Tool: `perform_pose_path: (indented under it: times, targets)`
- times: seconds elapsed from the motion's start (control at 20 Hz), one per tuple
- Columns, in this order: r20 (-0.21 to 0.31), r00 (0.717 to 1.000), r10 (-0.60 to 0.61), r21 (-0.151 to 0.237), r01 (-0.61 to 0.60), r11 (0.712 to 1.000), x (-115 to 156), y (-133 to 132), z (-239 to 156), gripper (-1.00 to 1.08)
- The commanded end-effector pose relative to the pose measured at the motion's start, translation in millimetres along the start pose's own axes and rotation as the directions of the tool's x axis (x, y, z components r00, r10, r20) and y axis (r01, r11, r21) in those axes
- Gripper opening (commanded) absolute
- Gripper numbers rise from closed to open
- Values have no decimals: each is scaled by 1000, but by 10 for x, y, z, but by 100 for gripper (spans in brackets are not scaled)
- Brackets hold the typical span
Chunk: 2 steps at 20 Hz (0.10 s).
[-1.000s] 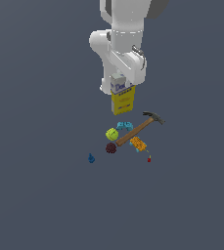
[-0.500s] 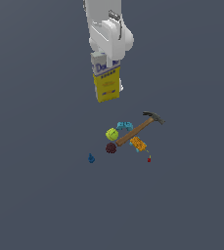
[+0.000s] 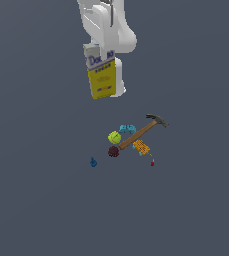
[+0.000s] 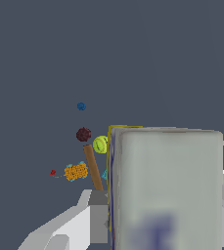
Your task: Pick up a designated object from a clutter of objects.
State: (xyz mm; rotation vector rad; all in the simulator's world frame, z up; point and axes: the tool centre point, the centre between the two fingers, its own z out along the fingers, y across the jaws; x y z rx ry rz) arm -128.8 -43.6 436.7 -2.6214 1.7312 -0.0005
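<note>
The designated object, a carton box [image 3: 102, 74] with a yellow lower part and a white top with blue lettering, hangs in the air well above the floor. My gripper [image 3: 102, 56] is shut on its upper part, with the white arm above it. In the wrist view the box [image 4: 165, 190] fills the near field between my fingers [image 4: 98, 215]. Below lies the clutter of objects: a wooden-handled hammer [image 3: 140, 132], a yellow-green ball [image 3: 114, 137], a teal piece [image 3: 127, 129], a dark red lump [image 3: 113, 151] and an orange block [image 3: 141, 147].
A tiny blue piece [image 3: 93, 162] lies apart on the exterior view's left of the clutter, and a tiny red piece [image 3: 152, 163] sits just past the orange block. The floor is a plain dark grey surface.
The gripper has risen with the box in it, moving up and toward the exterior view's left, away from the clutter. The items on the floor have not moved.
</note>
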Motion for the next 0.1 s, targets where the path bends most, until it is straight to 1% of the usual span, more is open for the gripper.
perform_pose_path:
  times: [0.0,0.05]
  targets:
    - [0,1000,-1,0,1,1000,-2,-7,0,-100]
    - [0,1000,-1,0,1,1000,-3,-9,2,-100]
